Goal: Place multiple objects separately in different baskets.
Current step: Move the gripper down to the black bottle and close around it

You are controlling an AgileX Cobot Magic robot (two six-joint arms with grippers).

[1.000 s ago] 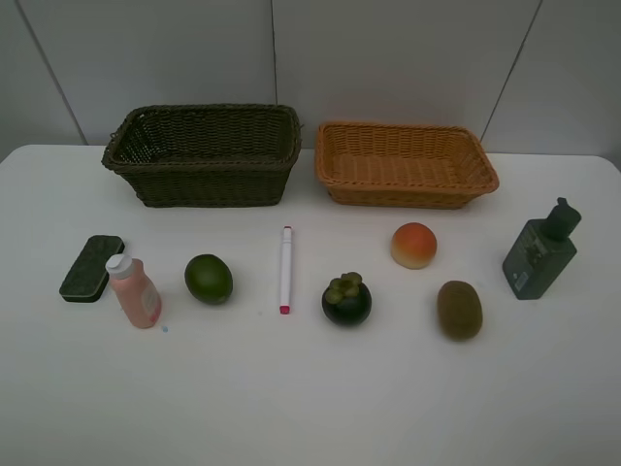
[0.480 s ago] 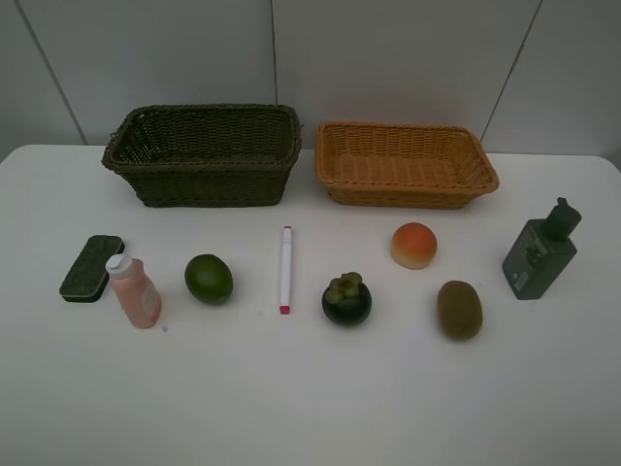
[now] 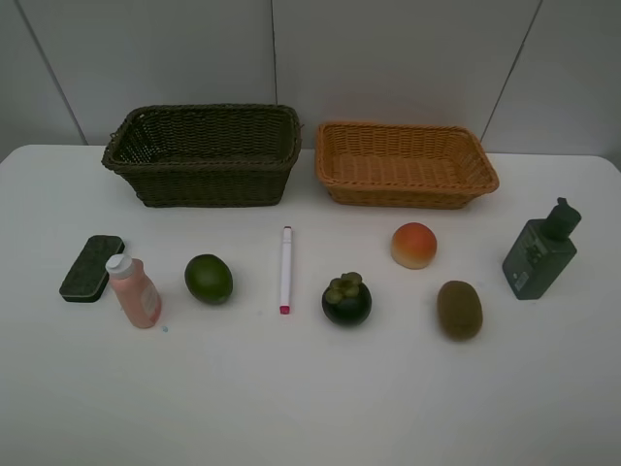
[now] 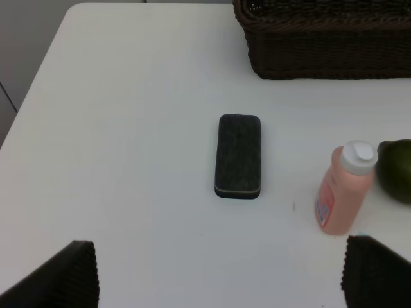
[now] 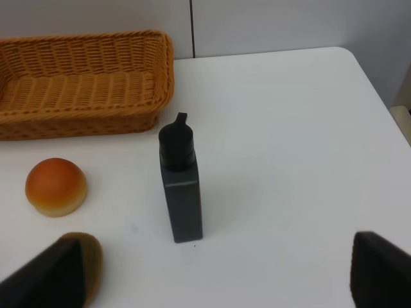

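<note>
Two woven baskets sit side by side at the back of the white worktop (image 3: 310, 398), the dark basket (image 3: 204, 186) on the left and the orange basket (image 3: 408, 194) on the right, close together but not touching. In front of them eight things lie in a loose row, each apart from its neighbours. On the far left the dark eraser (image 3: 91, 267) lies flat, and just beside it the pink bottle (image 3: 136, 293) stands upright with its white cap on. Next comes the green fruit (image 3: 209, 279), then the white marker (image 3: 286, 269), lying with its pink tip toward the front edge. The mangosteen (image 3: 346, 299) sits right of the marker. The peach (image 3: 414, 245) lies a little farther back, nearer the orange basket, with the kiwi (image 3: 459, 309) in front of it. The dark pump bottle (image 3: 539, 254) stands upright at the far right. The left claw (image 4: 218, 276) hangs above the worktop on the near side of the eraser and the pink bottle, its fingers spread wide and holding nothing. The right claw (image 5: 215, 273) hangs on the near side of the pump bottle, also spread wide and holding nothing. In its wrist view one finger hides part of the kiwi.
</note>
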